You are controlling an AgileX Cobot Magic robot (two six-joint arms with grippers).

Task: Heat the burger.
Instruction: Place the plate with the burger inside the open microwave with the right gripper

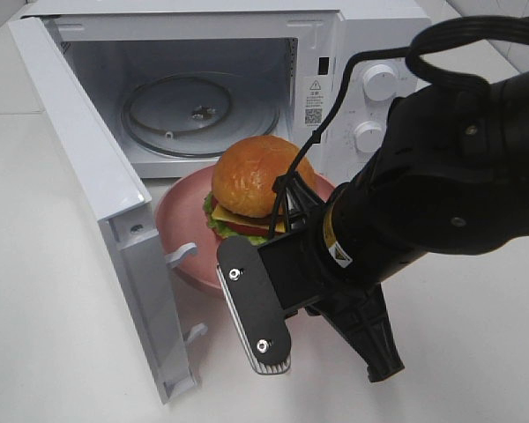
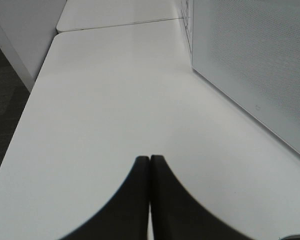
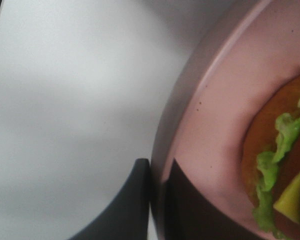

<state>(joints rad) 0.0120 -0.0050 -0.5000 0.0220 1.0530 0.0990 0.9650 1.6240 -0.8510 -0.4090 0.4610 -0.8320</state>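
The burger (image 1: 251, 181), with its golden bun, lettuce, cheese and tomato, sits on a round pink plate (image 1: 181, 220) held above the table just in front of the open microwave (image 1: 361, 53). My right arm (image 1: 423, 176) reaches over the plate's near side and hides its own fingertips there. In the right wrist view my right gripper (image 3: 159, 195) is closed on the plate's rim (image 3: 190, 100), one finger on each side, with the burger (image 3: 280, 165) beside it. My left gripper (image 2: 150, 165) is shut and empty over bare white table.
The microwave door (image 1: 97, 194) is swung wide open to the left, and its outer face shows in the left wrist view (image 2: 260, 60). The glass turntable (image 1: 194, 110) lies bare inside. Two control knobs (image 1: 379, 84) are on the right. The table edge (image 2: 25, 115) lies left of the left gripper.
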